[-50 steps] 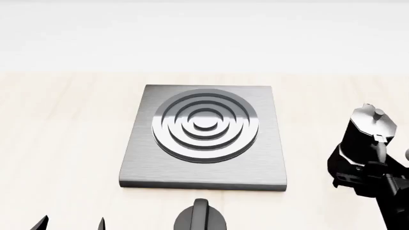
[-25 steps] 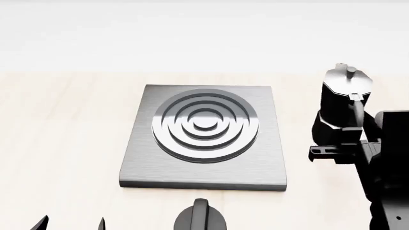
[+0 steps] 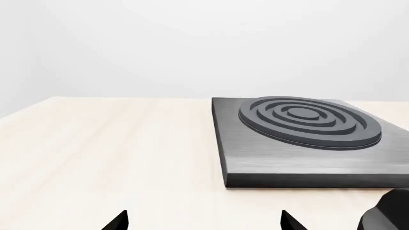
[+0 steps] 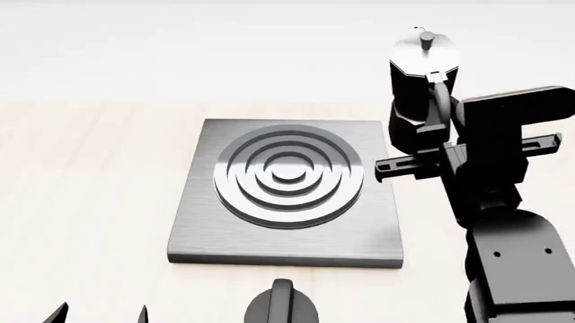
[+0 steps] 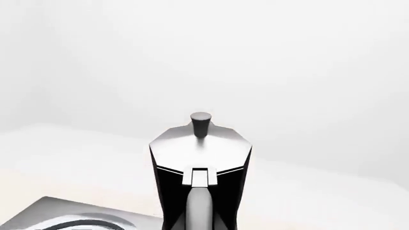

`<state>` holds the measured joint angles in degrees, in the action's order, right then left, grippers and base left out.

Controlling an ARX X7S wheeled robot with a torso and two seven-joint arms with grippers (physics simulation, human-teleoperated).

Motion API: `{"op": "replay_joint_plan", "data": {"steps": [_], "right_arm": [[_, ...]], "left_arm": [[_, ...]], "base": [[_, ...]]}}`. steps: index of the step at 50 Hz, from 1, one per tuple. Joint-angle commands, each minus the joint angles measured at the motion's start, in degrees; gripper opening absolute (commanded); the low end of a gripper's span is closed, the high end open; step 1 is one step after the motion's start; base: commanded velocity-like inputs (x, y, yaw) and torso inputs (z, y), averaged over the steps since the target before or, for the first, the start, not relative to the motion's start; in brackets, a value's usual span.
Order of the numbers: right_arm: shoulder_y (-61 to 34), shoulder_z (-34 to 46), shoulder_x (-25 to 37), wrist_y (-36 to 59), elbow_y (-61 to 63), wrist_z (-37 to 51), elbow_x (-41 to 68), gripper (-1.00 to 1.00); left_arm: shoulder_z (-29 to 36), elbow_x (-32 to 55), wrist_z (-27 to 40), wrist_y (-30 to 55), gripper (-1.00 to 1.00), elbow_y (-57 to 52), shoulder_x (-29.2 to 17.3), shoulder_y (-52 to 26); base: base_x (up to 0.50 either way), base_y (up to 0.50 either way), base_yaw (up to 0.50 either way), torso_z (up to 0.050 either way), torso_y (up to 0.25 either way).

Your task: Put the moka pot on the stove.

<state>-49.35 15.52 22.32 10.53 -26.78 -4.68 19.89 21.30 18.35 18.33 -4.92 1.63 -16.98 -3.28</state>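
Note:
The moka pot (image 4: 422, 67), black and faceted with a silver lid and knob, hangs in the air by the stove's far right corner. My right gripper (image 4: 431, 138) is shut on its lower body and handle side. In the right wrist view the pot (image 5: 200, 163) fills the centre, upright, with a corner of the stove (image 5: 57, 215) below it. The stove (image 4: 287, 192) is a square grey plate with a ring burner, bare on top; it also shows in the left wrist view (image 3: 307, 143). My left gripper (image 4: 99, 314) is open and empty at the table's near left edge, and its tips (image 3: 203, 221) stand wide apart.
A black round knob with a ridge (image 4: 281, 306) sits just in front of the stove's near edge; it also shows in the left wrist view (image 3: 390, 215). The light wooden table (image 4: 90, 168) spreads left of the stove. My right arm (image 4: 512, 256) rises at the right.
My right gripper has carried the moka pot up off the table and to the left, from the right edge towards the stove's far right corner. The left arm has not moved.

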Motion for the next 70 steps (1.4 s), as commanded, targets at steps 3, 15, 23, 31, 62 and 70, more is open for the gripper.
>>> {"op": "replay_joint_plan", "data": {"steps": [3, 15, 23, 31, 62, 70], "right_arm": [[-9.5, 2.1, -5.6, -4.7, -9.2, -1.4, -3.2, -1.00], [-19.0, 3.1, -12.6, -14.0, -27.9, -5.0, -4.2, -1.00], [-27.1, 3.0, -18.4, -24.2, -48.0, -8.2, -5.3, -1.00], [-27.8, 0.2, -20.1, -23.0, -48.2, -9.3, -6.7, -1.00], [-26.1, 9.8, -22.3, -18.0, -48.2, -6.9, 5.1, -1.00], [-25.3, 10.5, -22.3, -16.2, -48.2, -6.2, 5.7, -1.00]], "left_arm": [[0.2, 0.1, 0.2, -0.1, 1.00, 0.0, -0.1, 0.0], [0.4, 0.2, 0.3, -0.1, 1.00, 0.0, -0.3, -0.1], [0.5, 0.3, 0.4, -0.2, 1.00, 0.1, -0.3, -0.1], [0.6, 0.4, 0.4, -0.2, 1.00, 0.1, -0.4, -0.2], [0.9, 0.9, 0.7, -0.5, 1.00, 0.2, -0.6, -0.3], [0.9, 1.0, 0.8, -0.6, 1.00, 0.2, -0.6, -0.3]], "base": [[0.00, 0.00, 0.00, 0.000, 0.000], [0.00, 0.00, 0.00, 0.000, 0.001], [0.00, 0.00, 0.00, 0.000, 0.001], [0.00, 0.00, 0.00, 0.000, 0.001], [0.00, 0.00, 0.00, 0.000, 0.001], [0.00, 0.00, 0.00, 0.002, 0.001]]}}
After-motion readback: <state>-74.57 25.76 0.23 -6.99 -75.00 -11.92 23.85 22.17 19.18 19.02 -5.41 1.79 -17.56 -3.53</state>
